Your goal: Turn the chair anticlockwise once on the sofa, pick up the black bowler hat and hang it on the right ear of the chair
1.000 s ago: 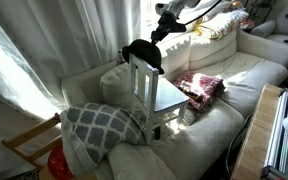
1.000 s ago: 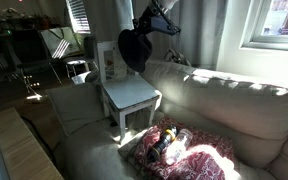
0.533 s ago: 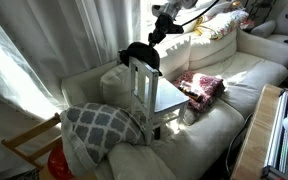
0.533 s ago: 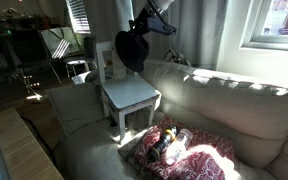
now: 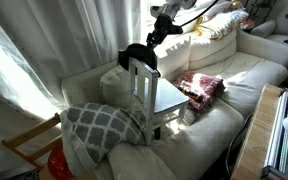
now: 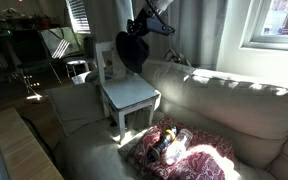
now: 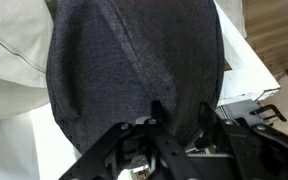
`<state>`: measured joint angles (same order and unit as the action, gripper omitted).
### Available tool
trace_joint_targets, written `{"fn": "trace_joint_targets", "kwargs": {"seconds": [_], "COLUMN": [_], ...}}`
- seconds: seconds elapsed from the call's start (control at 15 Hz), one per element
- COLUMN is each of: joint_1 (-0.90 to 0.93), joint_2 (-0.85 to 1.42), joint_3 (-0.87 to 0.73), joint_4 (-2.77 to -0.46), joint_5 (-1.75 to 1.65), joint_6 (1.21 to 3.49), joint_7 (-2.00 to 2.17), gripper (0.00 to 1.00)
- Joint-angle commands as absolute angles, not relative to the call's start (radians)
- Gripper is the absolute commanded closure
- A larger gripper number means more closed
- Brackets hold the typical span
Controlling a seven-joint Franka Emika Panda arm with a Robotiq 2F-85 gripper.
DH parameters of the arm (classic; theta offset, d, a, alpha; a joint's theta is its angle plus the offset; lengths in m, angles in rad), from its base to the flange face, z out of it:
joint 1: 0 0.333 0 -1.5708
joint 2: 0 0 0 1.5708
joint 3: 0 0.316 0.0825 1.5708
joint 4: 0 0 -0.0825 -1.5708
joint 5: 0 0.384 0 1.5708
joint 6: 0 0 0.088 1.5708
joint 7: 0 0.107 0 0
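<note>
The white chair point(image 5: 154, 92) stands on the cream sofa point(image 5: 229, 85); it also shows in an exterior view point(image 6: 127, 95). The black bowler hat point(image 5: 140, 54) hangs against the top of the chair's backrest. In an exterior view the hat point(image 6: 132, 50) covers the backrest's upper corner, below my gripper point(image 6: 149, 28). In the wrist view the hat point(image 7: 134, 60) fills the frame and my gripper point(image 7: 180, 113) is opening at its brim, one finger on each side.
A grey-and-white patterned cushion point(image 5: 102, 125) lies in front of the chair. A red patterned cloth point(image 5: 199, 87) lies on the seat beside it. A bare wooden chair frame point(image 5: 29, 145) stands off the sofa's end. Curtains hang behind.
The hat and gripper have shifted slightly along the backrest's top toward its corner. The chair has not moved.
</note>
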<state>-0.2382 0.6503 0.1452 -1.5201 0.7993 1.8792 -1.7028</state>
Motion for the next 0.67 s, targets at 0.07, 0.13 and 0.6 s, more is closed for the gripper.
{"fn": "trace_joint_targets", "kwargs": {"seconds": [0.07,0.13,0.6], "joint_1": [-0.217,-0.216,-0.200], "joint_2": [0.676,0.679,0.706], "joint_3": [0.118,0.116,0.097], "joint_4": [-1.489,-1.486,-1.481], "joint_5": [0.782,0.780,0.760], "joint_6": [1.832,1.826,1.843], "joint_7": [-1.709,-1.708,-1.684], "gripper": [0.17,0.08,0.00]}}
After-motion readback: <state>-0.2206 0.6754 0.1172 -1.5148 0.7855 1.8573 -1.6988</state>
